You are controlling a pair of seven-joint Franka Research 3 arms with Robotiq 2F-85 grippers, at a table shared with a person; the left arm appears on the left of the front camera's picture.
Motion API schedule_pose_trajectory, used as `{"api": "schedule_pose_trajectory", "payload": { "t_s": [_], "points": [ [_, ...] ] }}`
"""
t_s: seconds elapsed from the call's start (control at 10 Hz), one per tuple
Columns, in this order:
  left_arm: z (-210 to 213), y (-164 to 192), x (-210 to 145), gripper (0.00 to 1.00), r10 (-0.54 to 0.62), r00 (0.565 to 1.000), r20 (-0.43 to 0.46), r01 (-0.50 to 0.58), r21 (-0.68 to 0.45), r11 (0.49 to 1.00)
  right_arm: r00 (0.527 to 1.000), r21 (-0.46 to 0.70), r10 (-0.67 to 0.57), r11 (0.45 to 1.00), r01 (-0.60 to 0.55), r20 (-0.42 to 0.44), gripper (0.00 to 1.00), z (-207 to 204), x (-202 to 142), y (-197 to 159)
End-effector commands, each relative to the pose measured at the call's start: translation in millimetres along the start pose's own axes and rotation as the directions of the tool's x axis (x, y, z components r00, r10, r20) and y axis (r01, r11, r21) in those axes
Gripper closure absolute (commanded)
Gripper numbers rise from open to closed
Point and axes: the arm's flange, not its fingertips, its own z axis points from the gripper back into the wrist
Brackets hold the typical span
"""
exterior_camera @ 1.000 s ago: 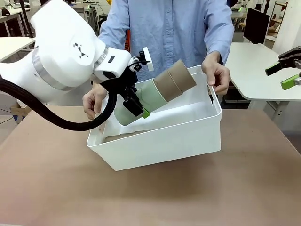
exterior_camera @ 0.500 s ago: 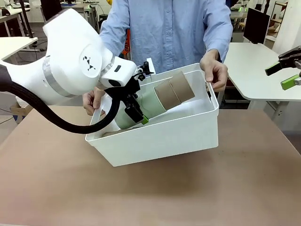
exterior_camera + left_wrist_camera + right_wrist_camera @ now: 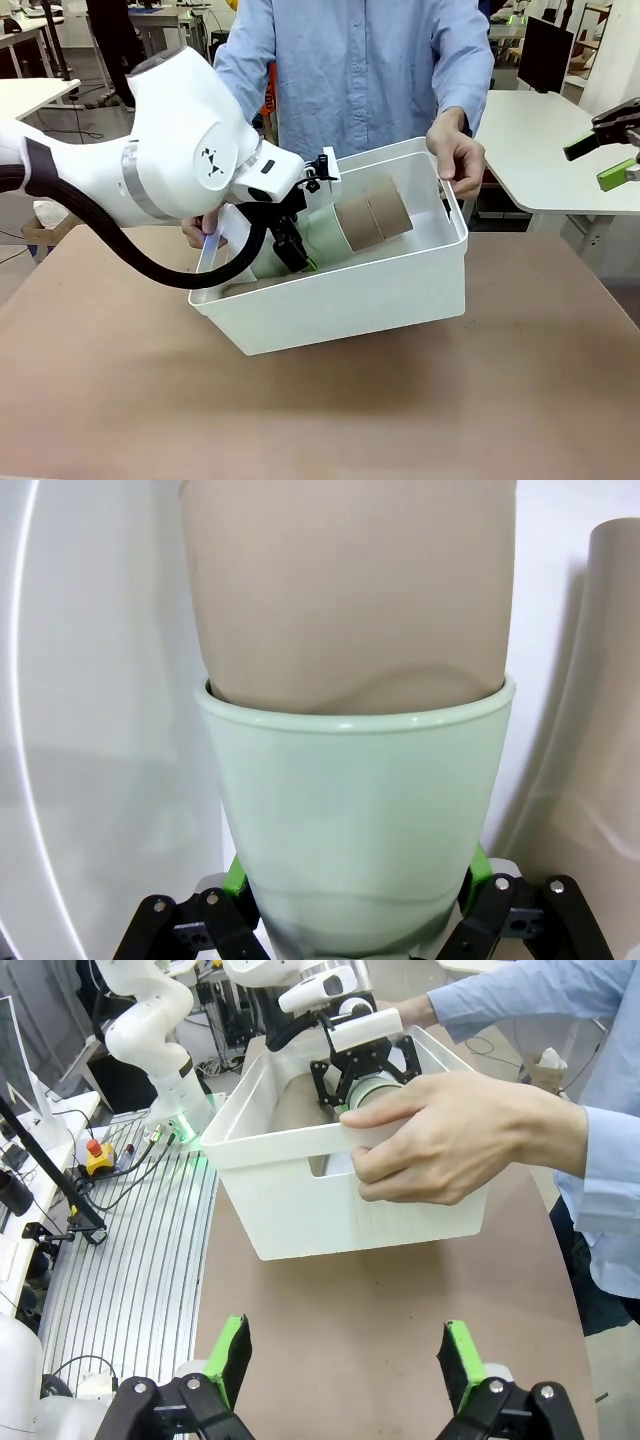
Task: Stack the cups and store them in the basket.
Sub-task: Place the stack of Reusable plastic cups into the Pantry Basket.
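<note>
The white basket (image 3: 380, 290) is tilted toward me, and the person's hands (image 3: 460, 155) hold it at both ends. Inside it my left gripper (image 3: 292, 248) is shut on the base of the pale mint green cup (image 3: 325, 232). That cup lies on its side with tan-brown cups (image 3: 375, 212) nested in its mouth. In the left wrist view the green pads (image 3: 236, 878) clamp the mint cup (image 3: 350, 820), a tan cup (image 3: 350, 590) sticks out of it, and another tan cup (image 3: 600, 700) lies beside it. My right gripper (image 3: 345, 1370) is open and empty, well short of the basket (image 3: 300, 1210).
The person stands at the far side of the brown table (image 3: 320, 420), one hand (image 3: 450, 1140) gripping the basket rim by its handle hole. My right gripper (image 3: 600, 160) hangs off the table's far right. White tables stand behind.
My left arm has carried the cup stack down and deeper into the basket. The person has shifted the basket slightly. The right gripper has not moved.
</note>
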Motion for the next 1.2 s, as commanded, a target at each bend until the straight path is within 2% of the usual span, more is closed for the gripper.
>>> {"api": "schedule_pose_trajectory", "payload": {
  "t_s": [0.0,0.2,0.3,0.7,0.9,1.1],
  "points": [
    [-2,3,14,0.14,0.008,1.0,0.002,-0.008,0.006,1.0,1.0,0.003,-0.013,1.0,0.013,0.0,0.0,2,4,0],
    [-2,5,14,0.14,0.007,1.0,0.025,-0.007,0.008,1.0,1.0,0.003,-0.013,1.0,0.013,0.0,0.0,2,4,0],
    [0,5,14,0.0,-0.012,0.999,0.043,0.011,0.009,1.0,1.0,0.003,-0.013,1.0,0.013,0.0,0.0,2,4,0],
    [17,7,9,0.0,-0.02,0.997,0.074,0.02,-0.005,1.0,1.0,0.003,-0.013,1.0,0.013,0.0,0.0,2,4,0],
    [46,11,5,0.0,-0.024,0.995,0.1,0.027,-0.026,0.999,1.0,0.003,-0.013,1.0,0.013,0.0,0.0,2,4,0],
    [90,18,-2,0.0,-0.013,0.984,0.178,0.025,-0.065,0.998,1.0,0.003,-0.013,1.0,0.013,0.0,0.0,2,4,0]
  ]
}}
